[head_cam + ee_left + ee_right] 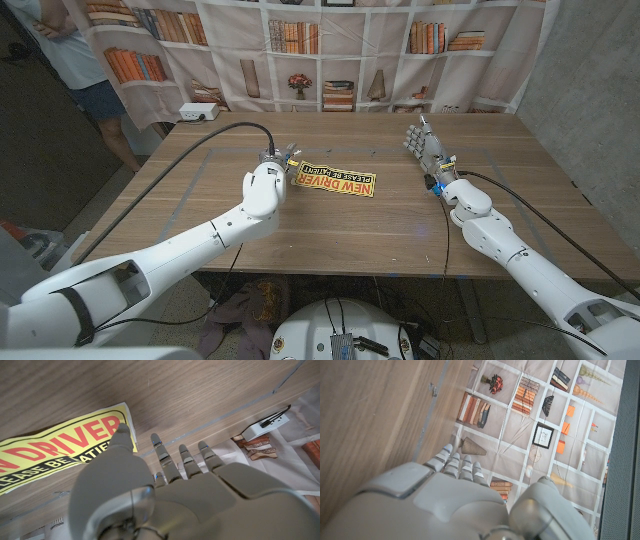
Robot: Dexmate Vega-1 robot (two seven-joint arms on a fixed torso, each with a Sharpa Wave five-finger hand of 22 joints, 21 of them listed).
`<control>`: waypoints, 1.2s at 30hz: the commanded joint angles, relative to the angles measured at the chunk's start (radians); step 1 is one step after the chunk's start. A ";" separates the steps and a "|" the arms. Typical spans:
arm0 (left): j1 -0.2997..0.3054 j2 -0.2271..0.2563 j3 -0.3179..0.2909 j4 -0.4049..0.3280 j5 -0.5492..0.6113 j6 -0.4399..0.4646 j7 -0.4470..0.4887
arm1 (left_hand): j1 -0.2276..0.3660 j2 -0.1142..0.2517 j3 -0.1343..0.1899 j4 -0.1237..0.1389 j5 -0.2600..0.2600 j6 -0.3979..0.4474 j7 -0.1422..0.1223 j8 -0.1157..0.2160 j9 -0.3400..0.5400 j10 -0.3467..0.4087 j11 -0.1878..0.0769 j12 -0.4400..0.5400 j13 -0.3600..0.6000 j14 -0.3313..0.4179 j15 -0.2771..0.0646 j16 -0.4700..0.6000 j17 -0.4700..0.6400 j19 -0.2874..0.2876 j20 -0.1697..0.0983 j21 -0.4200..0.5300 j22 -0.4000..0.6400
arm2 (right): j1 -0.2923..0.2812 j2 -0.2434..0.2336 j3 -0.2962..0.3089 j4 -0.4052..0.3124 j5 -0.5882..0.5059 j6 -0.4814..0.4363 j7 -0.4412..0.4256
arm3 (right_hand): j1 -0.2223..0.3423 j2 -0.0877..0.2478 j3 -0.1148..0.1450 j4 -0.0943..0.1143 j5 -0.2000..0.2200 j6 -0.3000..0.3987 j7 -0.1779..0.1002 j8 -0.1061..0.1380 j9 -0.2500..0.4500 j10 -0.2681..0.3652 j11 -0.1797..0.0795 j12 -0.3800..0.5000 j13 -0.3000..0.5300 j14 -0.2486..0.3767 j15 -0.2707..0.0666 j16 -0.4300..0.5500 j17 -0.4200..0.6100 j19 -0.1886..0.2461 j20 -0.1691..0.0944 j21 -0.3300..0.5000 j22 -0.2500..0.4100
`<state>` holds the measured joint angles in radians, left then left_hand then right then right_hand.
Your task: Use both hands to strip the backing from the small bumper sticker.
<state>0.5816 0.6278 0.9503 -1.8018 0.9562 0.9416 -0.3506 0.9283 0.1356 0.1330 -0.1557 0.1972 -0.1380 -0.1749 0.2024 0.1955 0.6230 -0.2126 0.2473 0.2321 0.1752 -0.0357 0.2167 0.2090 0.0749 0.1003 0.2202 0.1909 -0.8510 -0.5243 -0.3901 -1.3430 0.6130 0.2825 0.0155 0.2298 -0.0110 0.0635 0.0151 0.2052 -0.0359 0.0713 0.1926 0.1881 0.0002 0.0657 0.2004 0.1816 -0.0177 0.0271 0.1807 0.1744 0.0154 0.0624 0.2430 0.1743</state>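
A yellow bumper sticker (338, 184) with red "NEW DRIVER" and yellow-on-black "PLEASE BE PATIENT" lettering lies flat near the table's middle. My left hand (270, 168) is at the sticker's left end, fingers spread and holding nothing. In the left wrist view the sticker (55, 445) lies on the wood just past my left hand (165, 467), and its thumb (121, 437) reaches over the sticker's corner. My right hand (427, 150) hovers open to the right of the sticker, well apart from it, fingers extended. In the right wrist view the right hand (455, 467) points toward the backdrop with nothing in it.
A white power strip (198, 113) sits at the table's far left edge, and a black cable (190, 160) runs across the left side. A bookshelf-print curtain (330, 55) hangs behind the table. A person (80, 60) stands at the far left.
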 commanded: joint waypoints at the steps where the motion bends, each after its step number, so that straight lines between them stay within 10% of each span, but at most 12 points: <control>1: -0.012 -0.003 0.017 0.010 -0.048 0.017 0.023 | 0.004 0.005 0.009 -0.001 0.003 -0.014 -0.002 -0.005 0.000 0.009 -0.001 -0.002 0.000 0.011 -0.109 0.005 0.002 0.004 0.003 0.004 0.002 | 0.003 0.000 -0.003 -0.001 0.000 -0.007 0.001 | 0.001 0.009 -0.004 0.000 -0.004 0.003 -0.006 0.005 0.004 -0.002 0.000 0.006 0.003 -0.005 -0.007 0.004 0.005 0.008 0.005 -0.001 0.005; 36: -0.060 0.007 0.099 0.010 -0.106 0.088 0.056 | 0.044 0.008 0.057 0.003 0.014 0.027 0.051 0.011 -0.001 0.106 0.009 0.003 -0.020 0.053 -0.130 0.009 -0.007 0.027 -0.008 0.011 0.002 | -0.007 -0.003 0.000 -0.012 0.006 -0.006 0.003 | 0.001 0.012 -0.006 -0.003 -0.004 0.004 -0.006 0.005 0.004 -0.001 0.000 0.007 0.003 -0.004 -0.006 0.004 0.004 0.013 0.002 -0.012 0.005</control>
<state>0.5414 0.6389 1.0184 -1.7989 0.8571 0.9967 -0.2919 0.9661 0.1428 0.1818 -0.1514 0.2047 -0.1175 -0.1231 0.2073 0.1956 0.7231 -0.2053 0.2474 0.2089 0.2162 -0.0407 0.2245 0.1997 0.0914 0.0946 0.2271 0.1910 -0.8597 -0.5304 -0.3887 -1.3589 0.6157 0.2738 0.0131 0.2273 -0.0086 0.0593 0.0108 0.2052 -0.0322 0.0676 0.1926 0.1881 0.0003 0.0658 0.2004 0.1816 -0.0178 0.0271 0.1807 0.1743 0.0247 0.0643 0.2345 0.1743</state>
